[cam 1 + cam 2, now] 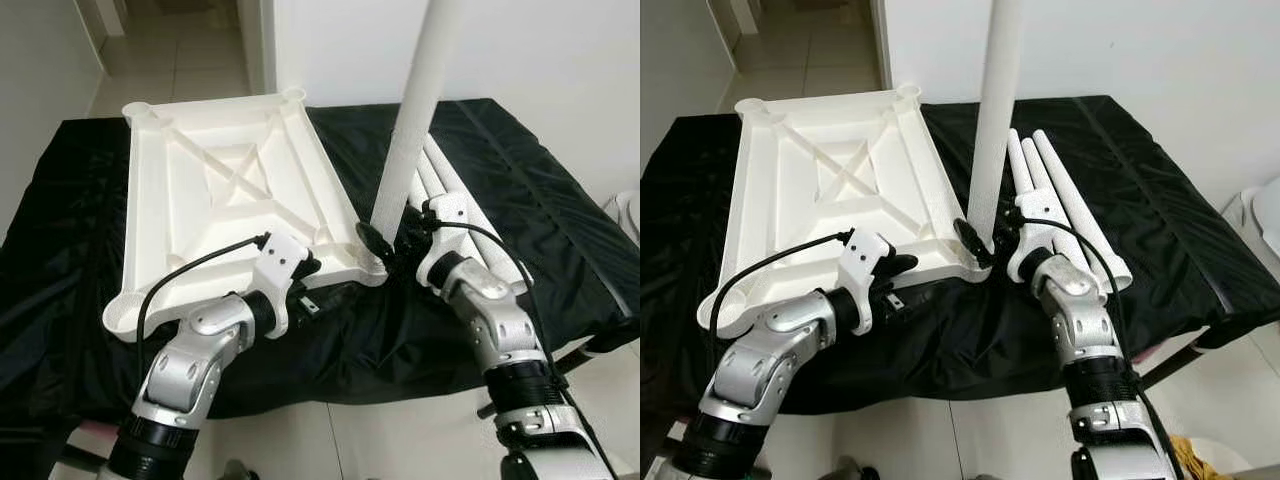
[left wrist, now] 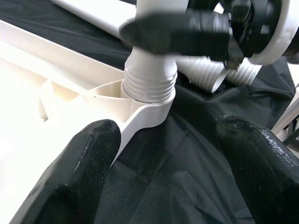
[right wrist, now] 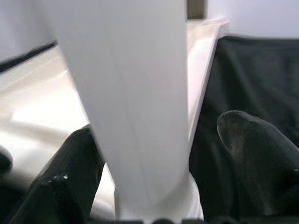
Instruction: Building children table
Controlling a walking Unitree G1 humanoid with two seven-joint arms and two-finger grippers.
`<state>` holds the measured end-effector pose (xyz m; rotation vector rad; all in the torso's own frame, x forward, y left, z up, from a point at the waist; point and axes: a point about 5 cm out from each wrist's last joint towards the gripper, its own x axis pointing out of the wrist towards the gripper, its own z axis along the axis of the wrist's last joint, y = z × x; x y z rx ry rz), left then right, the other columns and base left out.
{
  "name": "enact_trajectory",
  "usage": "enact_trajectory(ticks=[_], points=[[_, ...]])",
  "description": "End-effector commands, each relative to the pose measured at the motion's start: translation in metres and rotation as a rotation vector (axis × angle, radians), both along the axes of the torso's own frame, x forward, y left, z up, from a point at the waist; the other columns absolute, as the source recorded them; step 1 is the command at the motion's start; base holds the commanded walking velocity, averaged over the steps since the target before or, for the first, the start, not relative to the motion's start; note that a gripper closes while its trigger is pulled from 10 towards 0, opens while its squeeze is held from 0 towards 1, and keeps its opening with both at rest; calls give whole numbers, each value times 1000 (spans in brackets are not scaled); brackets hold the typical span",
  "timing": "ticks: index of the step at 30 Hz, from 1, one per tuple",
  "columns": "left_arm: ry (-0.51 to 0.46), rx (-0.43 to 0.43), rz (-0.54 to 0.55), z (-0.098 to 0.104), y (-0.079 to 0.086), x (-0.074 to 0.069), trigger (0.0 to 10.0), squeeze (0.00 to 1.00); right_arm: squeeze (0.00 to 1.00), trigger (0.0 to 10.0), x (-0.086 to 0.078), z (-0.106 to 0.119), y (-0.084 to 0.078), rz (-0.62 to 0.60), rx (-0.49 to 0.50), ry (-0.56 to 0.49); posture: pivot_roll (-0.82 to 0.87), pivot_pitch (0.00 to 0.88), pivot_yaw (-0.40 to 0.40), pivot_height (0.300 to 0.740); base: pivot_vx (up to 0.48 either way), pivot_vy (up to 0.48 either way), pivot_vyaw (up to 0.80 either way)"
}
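Now the right gripper (image 1: 985, 240) fingers stand open around the white plastic leg (image 1: 992, 120) upright in the corner socket of the upturned white tabletop (image 1: 820, 180); the left gripper (image 2: 163, 154) fingers stand open near it. Next, twisting it tight.

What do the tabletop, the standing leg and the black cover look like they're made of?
Tabletop: likely moulded white plastic, matte, judging by the ribbed underside and corner sockets. Leg: the same white plastic, smooth, with moulded threads at its base. Cover: thin black fabric, probably synthetic, slightly shiny and creased.
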<state>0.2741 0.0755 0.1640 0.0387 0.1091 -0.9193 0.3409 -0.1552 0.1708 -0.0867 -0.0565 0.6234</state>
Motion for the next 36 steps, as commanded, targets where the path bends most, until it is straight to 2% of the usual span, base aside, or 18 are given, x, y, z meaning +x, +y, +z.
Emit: enact_trajectory(ticks=[1, 2, 5, 11, 16, 19, 22, 23, 25, 27, 28, 36], points=[[2, 5, 36, -1, 1, 1, 10000, 0, 0, 10000, 1, -5, -5, 62, -33, 17, -60, 50, 19, 740, 0, 0, 0], [2, 5, 36, -1, 1, 1, 10000, 0, 0, 10000, 1, -5, -5, 62, -33, 17, -60, 50, 19, 740, 0, 0, 0], [3, 8, 29, -2, 0, 1, 10000, 0, 0, 10000, 4, -16, -13, 162, -87, 72, -59, 48, 23, 740, 0, 0, 0], [4, 8, 20, -1, -2, 0, 10000, 0, 0, 10000, 14, -17, -16, 170, -102, 70, -56, 45, 26, 740, 0, 0, 0], [5, 8, 18, -2, -2, -1, 10000, 0, 0, 10000, 18, -15, -14, 171, -96, 58, -52, 44, 25, 740, 0, 0, 0], [5, 10, 18, -2, -2, -2, 10000, 0, 0, 10000, 25, -12, -4, 207, -95, 39, -43, 38, 26, 740, 0, 0, 0], [5, 12, 18, -2, -2, -2, 10000, 0, 0, 10000, 27, -12, -1, 215, -110, 35, -42, 38, 26, 740, 0, 0, 0], [5, 12, 18, -2, -2, -2, 10000, 0, 0, 7137, 28, -12, 0, 219, -109, 40, -40, 38, 27, 740, 0, 0, 0], [5, 13, 19, -2, -1, -2, 10000, 0, 0, 7098, 29, -11, 1, 224, -111, 37, -39, 38, 26, 740, 0, 0, 0], [7, 17, 17, -2, -1, -2, 10000, 0, 0, 1529, 30, -12, 4, 243, -120, 39, -38, 41, 26, 740, 0, 0, 0], [7, 18, 15, -2, -1, -3, 10000, 0, 0, 0, 30, -12, 5, 253, -126, 41, -38, 41, 25, 740, 0, 0, 0], [7, 24, 10, -3, -1, -4, 10000, 0, 0, 0, 28, -20, 6, 268, -126, 78, -36, 50, 18, 740, 0, 0, 0]])
